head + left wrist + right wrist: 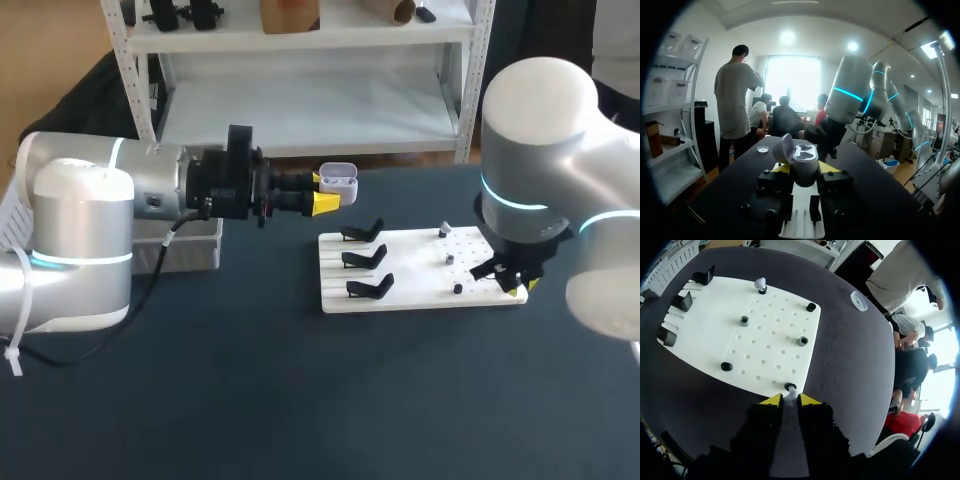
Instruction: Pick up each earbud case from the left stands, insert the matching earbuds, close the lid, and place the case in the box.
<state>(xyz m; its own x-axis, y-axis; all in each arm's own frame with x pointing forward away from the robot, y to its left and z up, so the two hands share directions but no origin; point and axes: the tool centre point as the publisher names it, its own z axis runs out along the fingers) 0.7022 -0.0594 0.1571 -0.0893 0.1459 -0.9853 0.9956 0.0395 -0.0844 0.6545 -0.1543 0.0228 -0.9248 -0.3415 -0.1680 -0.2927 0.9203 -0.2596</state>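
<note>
Left fingers: the case (805, 161) is clamped from both sides between the yellow tips of the left gripper (321, 190).
Case: it is held upright in the air with its lid (782, 148) swung open to one side.
Case position: it is carried above the table (300, 400), just beyond the far left corner of the white board (420, 290).
Right fingers: the right gripper (790, 400) is closed on a small white earbud (790, 398), which is touched on two sides by the tips.
Earbud seat: the earbud is set on a black peg (790, 386) at the very edge of the board, at its near right corner.
Board edges: three black stands (364, 258) are lined along the left edge. A second earbud (760, 284) is seated near the far edge.
Other pegs: four more pegs, two black and two grey, are spread across the dotted right half, well apart from one another.
Spacing: the two grippers are kept well apart, with the full width of the board between them.
Room on the table: a broad band of dark table top is shown in front of the board's near edge, and a narrower strip between the board and the box.
Beyond the board: a small white disc (858, 300) is seen on the table past the far right corner.
</note>
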